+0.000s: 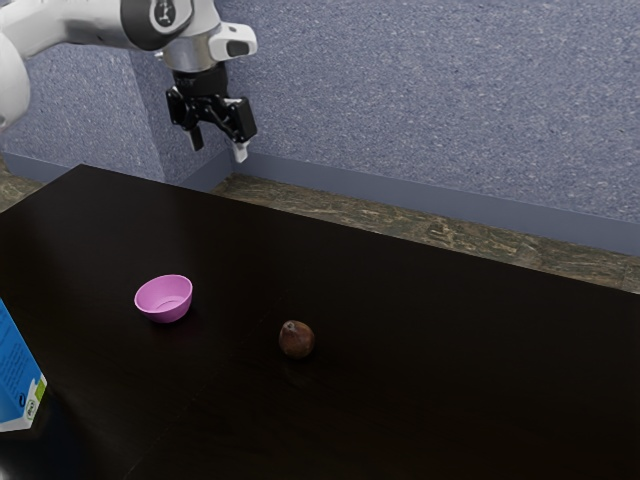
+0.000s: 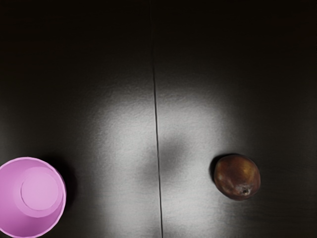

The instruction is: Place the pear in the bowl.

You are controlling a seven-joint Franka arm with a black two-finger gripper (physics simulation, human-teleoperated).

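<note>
In the exterior view, our gripper (image 1: 218,146) hangs at the upper left of the frame, its two fingers apart and nothing between them. The pear (image 1: 297,340) sits on the dark table (image 1: 420,370), low in the frame and just left of its middle. The bowl (image 1: 164,300) stands upright and empty in the left part, with a carton (image 1: 18,375) at the lower left edge.

In the wrist view, a thin seam (image 2: 156,119) runs between bowl and pear, which lie well apart. We judge the step in hand to be the reach for the pear. We should centre over it before we lower, keep the fingers wide, and straddle its thickest part evenly. It looks round and smooth, so a one-sided touch could roll it; a level, gentle close and a straight lift, clear of the bowl's rim, should serve us best.
</note>
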